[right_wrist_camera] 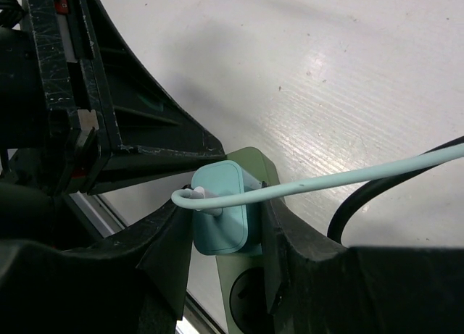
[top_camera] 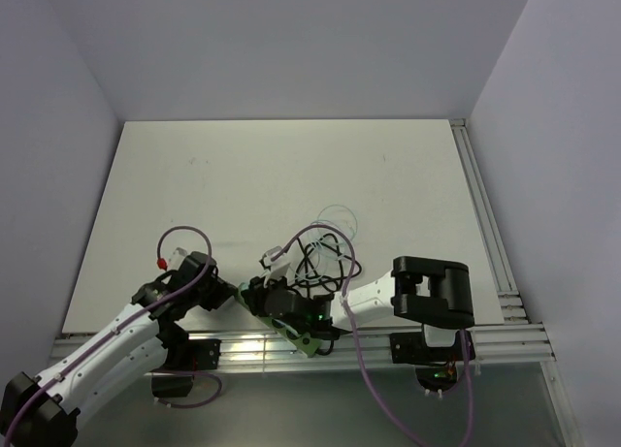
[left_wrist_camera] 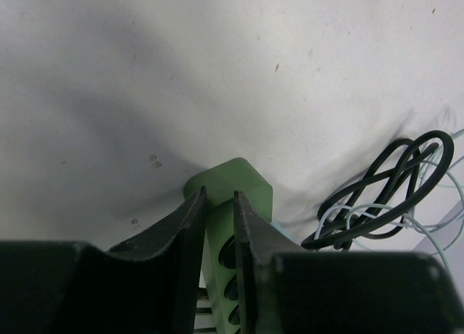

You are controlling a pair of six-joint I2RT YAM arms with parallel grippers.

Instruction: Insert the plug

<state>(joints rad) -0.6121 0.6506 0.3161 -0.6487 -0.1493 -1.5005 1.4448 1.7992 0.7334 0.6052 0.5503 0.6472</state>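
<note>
Clamping the pale teal plug (right_wrist_camera: 225, 236) in the right gripper (right_wrist_camera: 225, 225), down against the green power strip (right_wrist_camera: 250, 160) at the desk's (right_wrist_camera: 326, 73) near edge. The left gripper is part open by the strip's end. Beyond, a trailing pale cord (right_wrist_camera: 348, 176) and a coiled black cable (left_wrist_camera: 391, 182).

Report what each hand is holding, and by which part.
The left hand holds nothing; it is near the end of the green power strip. The right hand pinches the mint charger by its two sides.
</note>
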